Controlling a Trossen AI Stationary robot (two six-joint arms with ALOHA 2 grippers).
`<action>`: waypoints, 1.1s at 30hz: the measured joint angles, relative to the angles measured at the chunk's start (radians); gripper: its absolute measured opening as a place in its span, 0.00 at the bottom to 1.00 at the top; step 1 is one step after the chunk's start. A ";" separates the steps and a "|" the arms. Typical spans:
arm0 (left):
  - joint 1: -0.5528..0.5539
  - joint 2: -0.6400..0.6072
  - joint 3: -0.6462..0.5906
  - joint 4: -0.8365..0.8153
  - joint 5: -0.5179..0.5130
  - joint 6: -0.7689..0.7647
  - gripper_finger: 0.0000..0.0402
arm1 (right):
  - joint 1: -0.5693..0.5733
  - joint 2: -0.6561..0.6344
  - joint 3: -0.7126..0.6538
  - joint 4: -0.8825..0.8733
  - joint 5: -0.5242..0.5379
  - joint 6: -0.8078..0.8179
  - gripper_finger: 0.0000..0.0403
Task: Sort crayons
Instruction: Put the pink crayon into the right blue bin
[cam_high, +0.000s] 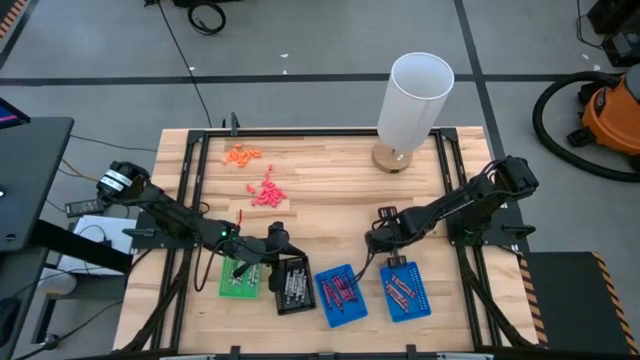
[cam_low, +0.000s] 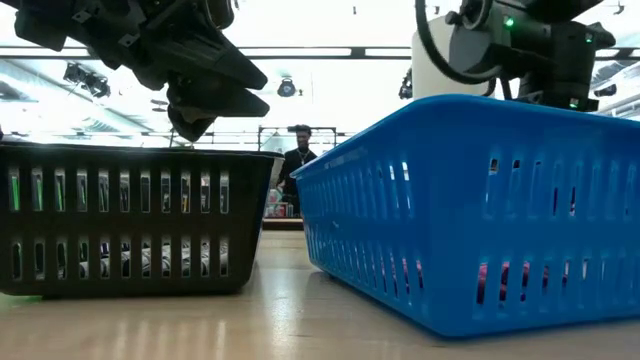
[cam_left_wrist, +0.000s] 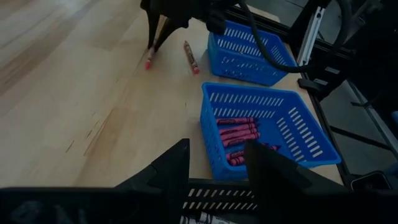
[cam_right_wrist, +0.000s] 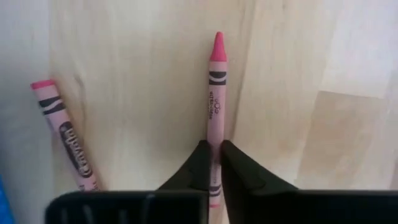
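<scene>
on the wood, right hand (cam_right_wrist: 214, 163) pinches one pink crayon (cam_right_wrist: 216, 93), a second crayon (cam_right_wrist: 65, 140) beside; left hand (cam_left_wrist: 214, 171) open.

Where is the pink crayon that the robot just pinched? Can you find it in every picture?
High view: hidden under the right gripper, beside the blue trays.
Low view: not in it; the blue tray fills the front.
Left wrist view: pink crayon on the wood, under the right gripper's dark fingers.
Right wrist view: pink crayon clamped between the fingers, a second crayon beside it.
Shared landmark: the blue tray.
</scene>
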 joint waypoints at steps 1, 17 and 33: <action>0.000 0.000 0.000 0.000 0.000 0.000 0.41 | -0.002 0.000 0.000 0.002 0.000 0.001 0.05; 0.000 0.003 0.000 -0.002 -0.010 0.001 0.41 | -0.009 0.002 0.268 -0.306 -0.066 0.088 0.06; -0.029 0.003 0.000 -0.001 -0.018 -0.012 0.41 | 0.193 0.000 0.390 -0.550 -0.463 0.626 0.07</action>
